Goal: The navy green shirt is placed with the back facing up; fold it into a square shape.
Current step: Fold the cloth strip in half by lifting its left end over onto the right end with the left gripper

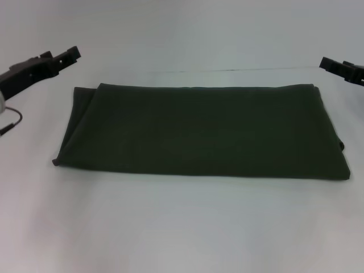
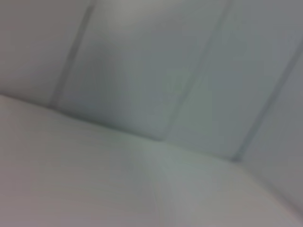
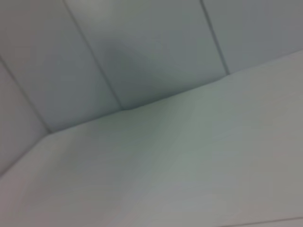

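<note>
As seen from the head camera, the dark olive-green soft fabric shirt lies flat at the centre of the white table, already folded into a wide rectangular band rather than a square. Its long axis runs left to right across the robot's front; the short axis runs toward and away from the robot. The upper surface is plain, with no lettering showing. At the left end an under-layer protrudes slightly beyond the top layer, and the right end shows a small fold bump at the edge.

The left gripper is raised off the table, beyond the shirt's far left corner, apart from the fabric and holding nothing; I cannot tell how wide its jaws stand. The right gripper hangs similarly off the far right corner, empty, jaw spacing undeterminable. Both wrist cameras show only bare table and grey panelled wall.
</note>
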You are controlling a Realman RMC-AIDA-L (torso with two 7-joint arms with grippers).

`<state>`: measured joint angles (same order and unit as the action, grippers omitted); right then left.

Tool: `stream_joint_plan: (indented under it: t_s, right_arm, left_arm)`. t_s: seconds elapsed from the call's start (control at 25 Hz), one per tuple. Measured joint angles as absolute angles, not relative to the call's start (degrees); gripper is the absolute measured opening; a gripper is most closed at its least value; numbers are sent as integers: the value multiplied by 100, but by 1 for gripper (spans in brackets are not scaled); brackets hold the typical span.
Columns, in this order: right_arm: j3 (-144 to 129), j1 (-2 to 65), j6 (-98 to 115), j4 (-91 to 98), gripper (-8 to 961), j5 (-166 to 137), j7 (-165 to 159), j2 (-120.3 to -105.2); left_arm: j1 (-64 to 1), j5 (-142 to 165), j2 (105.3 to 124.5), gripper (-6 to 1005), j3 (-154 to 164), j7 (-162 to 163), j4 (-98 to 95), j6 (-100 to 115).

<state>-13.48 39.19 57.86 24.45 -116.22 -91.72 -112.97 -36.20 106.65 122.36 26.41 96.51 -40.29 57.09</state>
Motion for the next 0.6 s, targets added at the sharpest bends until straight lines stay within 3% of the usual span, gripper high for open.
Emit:
stream_joint_plan:
  t_s: [0.24, 0.6]
  right_arm:
    - [-1545, 3513, 6926, 2850, 734, -11645, -9805, -11289]
    - [-2488, 3071, 7591, 3356, 732, -11655, -10896, -11220]
  left_arm:
    - [-3054, 10339, 12353, 835, 2200, 9710, -4171, 7696]
    - [-2538, 10472, 12416, 877, 2149, 9889, -4130, 8135]
